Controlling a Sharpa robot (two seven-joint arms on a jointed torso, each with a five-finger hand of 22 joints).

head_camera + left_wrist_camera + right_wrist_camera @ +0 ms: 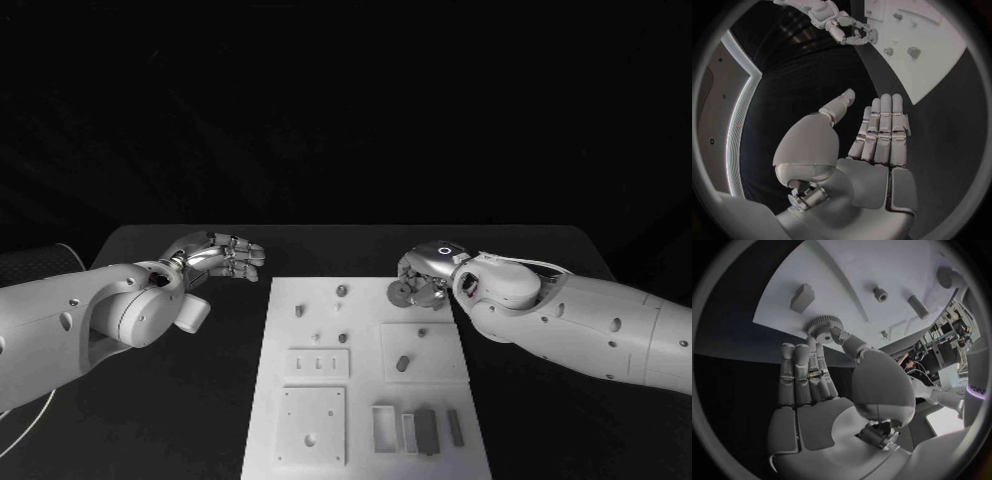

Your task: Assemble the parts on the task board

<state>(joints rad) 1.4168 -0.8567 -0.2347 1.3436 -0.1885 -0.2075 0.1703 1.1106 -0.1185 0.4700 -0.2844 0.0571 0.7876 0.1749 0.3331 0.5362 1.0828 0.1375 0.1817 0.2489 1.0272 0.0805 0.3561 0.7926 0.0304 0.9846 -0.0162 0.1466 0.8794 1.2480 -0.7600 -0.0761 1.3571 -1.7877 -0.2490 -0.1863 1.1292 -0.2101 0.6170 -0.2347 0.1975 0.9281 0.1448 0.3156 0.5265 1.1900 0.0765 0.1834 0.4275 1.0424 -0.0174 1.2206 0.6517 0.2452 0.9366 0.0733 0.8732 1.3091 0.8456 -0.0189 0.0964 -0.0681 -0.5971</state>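
The flat white rectangular task board (368,380) lies in the middle of the black surface (173,400), and everything here is best placed against it. At its far right corner the right silver hand (421,285) reaches around a small grey toothed gear wheel (821,326) with thumb and fingertips, not yet gripping it; the right wrist view shows the fingers (807,372) lying straight and close together, their tips at the gear's rim with the thumb on the other side. The gear seems to be at the board's corner, though whether it already rests on the board or hangs slightly above is hard to tell. A light fingertip hold would probably leave the gear's centre free, so it can be lowered onto one of the short grey pegs (879,293) standing on the board.

The left silver hand (216,257) waits off the board's far left corner, holding nothing, its fingers (882,132) straight and side by side with the thumb apart, likely kept clear so the right arm can work unhindered. Other small grey parts (417,430) lie in the board's near recesses.
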